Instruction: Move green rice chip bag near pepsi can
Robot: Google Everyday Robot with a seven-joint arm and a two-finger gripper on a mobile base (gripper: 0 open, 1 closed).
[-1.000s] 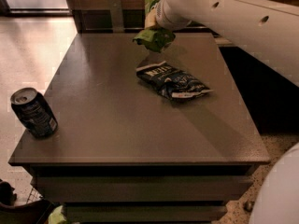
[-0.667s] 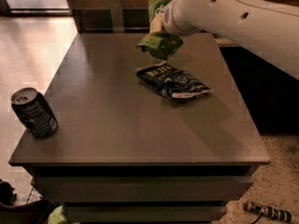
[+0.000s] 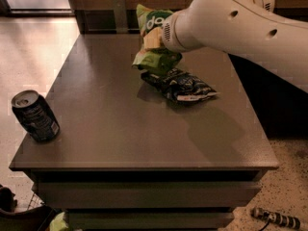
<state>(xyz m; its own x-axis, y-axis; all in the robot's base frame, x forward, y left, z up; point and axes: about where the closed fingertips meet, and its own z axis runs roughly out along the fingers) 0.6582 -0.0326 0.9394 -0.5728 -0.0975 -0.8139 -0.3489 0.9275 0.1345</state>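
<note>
The green rice chip bag (image 3: pixel 153 42) hangs in the air above the far middle of the grey table (image 3: pixel 120 129), pinched in my gripper (image 3: pixel 155 40) at the end of the white arm coming in from the upper right. The gripper is shut on the bag's middle, so the bag bulges above and below it. The bag's lower end hangs just over the dark blue snack bag. The pepsi can (image 3: pixel 35 116) stands upright at the table's front left corner, well away from the bag.
A dark blue snack bag (image 3: pixel 180 85) with white lettering lies flat on the table just under and right of the held bag. Below the table's front edge are drawers. A dark tool (image 3: pixel 276 219) lies on the floor at the lower right.
The arm has carried the green bag toward the left and nearer the front, from the table's far edge to just above the dark blue bag.
</note>
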